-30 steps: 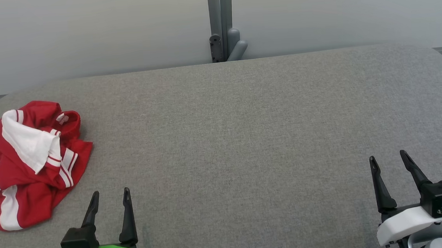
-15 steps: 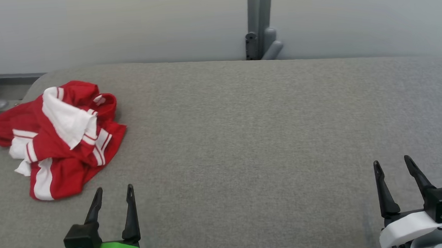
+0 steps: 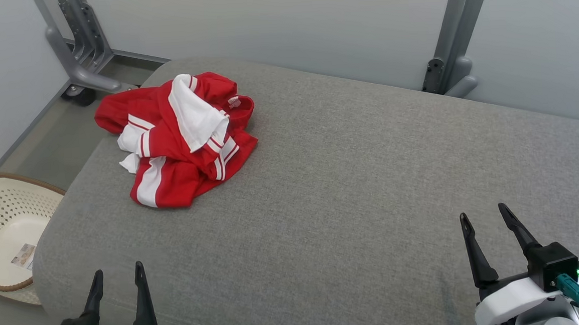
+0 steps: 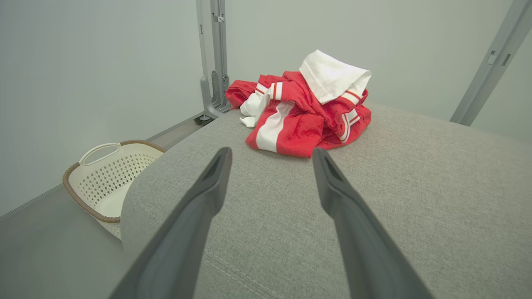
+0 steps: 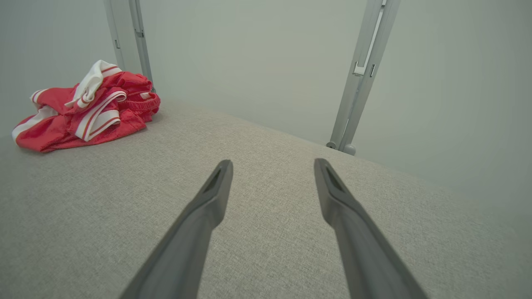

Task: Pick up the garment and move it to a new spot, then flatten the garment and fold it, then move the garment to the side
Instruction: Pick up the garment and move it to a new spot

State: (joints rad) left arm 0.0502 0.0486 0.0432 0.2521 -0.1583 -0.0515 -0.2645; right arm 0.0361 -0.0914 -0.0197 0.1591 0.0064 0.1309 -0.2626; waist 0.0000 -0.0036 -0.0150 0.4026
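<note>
As judged from the crumpled red-and-white garment (image 3: 180,139), barely begun: no lift, no move to a new spot, no flattening, no fold, no shift to the side. Lies bunched in a heap on the grey padded counter (image 3: 361,178), near its far left corner, touched by neither hand. Down on the floor (image 3: 42,142) off the counter's left end, a pale perforated basket (image 3: 1,210). Left hand (image 3: 117,268) hovering over the near left edge of the counter, fingers (image 3: 141,297) pointing toward the heap, spread apart with nothing between them, well short of the cloth. Right hand (image 3: 482,211) poised above the near right part, likewise parted and empty, well apart from the garment. Probably the left better placed for the first reach, being on the heap's side.
</note>
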